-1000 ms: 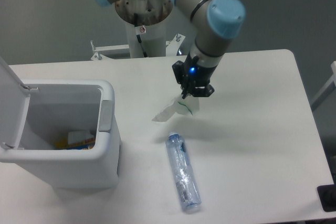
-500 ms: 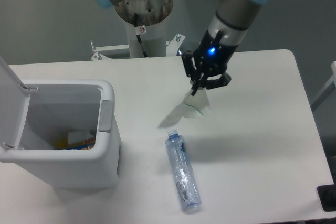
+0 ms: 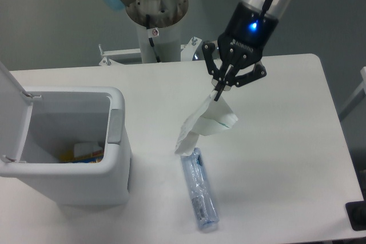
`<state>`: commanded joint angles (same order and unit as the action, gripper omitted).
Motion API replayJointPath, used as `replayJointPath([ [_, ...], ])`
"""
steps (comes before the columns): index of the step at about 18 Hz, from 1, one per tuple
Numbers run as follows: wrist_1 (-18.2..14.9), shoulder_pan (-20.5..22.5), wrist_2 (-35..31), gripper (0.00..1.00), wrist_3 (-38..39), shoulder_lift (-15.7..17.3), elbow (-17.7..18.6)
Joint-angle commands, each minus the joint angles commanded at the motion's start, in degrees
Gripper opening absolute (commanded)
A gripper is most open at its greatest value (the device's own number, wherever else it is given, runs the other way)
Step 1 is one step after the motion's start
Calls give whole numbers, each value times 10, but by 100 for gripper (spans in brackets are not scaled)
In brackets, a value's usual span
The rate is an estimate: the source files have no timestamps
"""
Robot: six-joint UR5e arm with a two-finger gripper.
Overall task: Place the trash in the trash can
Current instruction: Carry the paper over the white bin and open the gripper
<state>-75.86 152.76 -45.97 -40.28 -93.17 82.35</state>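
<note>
My gripper (image 3: 218,91) hangs above the table's middle, shut on the top of a crumpled white paper wrapper (image 3: 203,123) that dangles clear of the surface. A clear, blue-tinted plastic bottle (image 3: 199,190) lies on the table below the wrapper, pointing toward the back edge. At the left stands the white trash can (image 3: 116,167) with its flip lid (image 3: 10,95) swung open and its grey latch (image 3: 115,126) facing the wrapper.
Some colourful items (image 3: 84,152) lie at the bottom of the bin. The arm's base column (image 3: 155,32) stands at the table's back edge. A dark object (image 3: 357,216) sits at the table's front right corner.
The gripper has risen and shifted right with the wrapper, which has left the table and now hangs unfolded in the air. The bottle and bin have not moved.
</note>
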Motion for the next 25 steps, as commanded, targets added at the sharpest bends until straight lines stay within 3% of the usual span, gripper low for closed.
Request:
replayJointPath([
  [3, 31, -52, -1, 0, 69, 24, 12],
  [8, 37, -145, -6, 0, 78, 48, 62],
  [11, 38, -171, -7, 0, 75, 49, 81],
  [14, 47, -185, -7, 7, 70, 49, 100],
  [18, 123, -186, -7, 66, 71, 41, 119],
  [20, 148, -186, -8, 85, 72, 39, 122],
  [23, 149, -186, -13, 99, 75, 39, 120],
  [25, 149, -186, -29, 100, 82, 36, 111],
])
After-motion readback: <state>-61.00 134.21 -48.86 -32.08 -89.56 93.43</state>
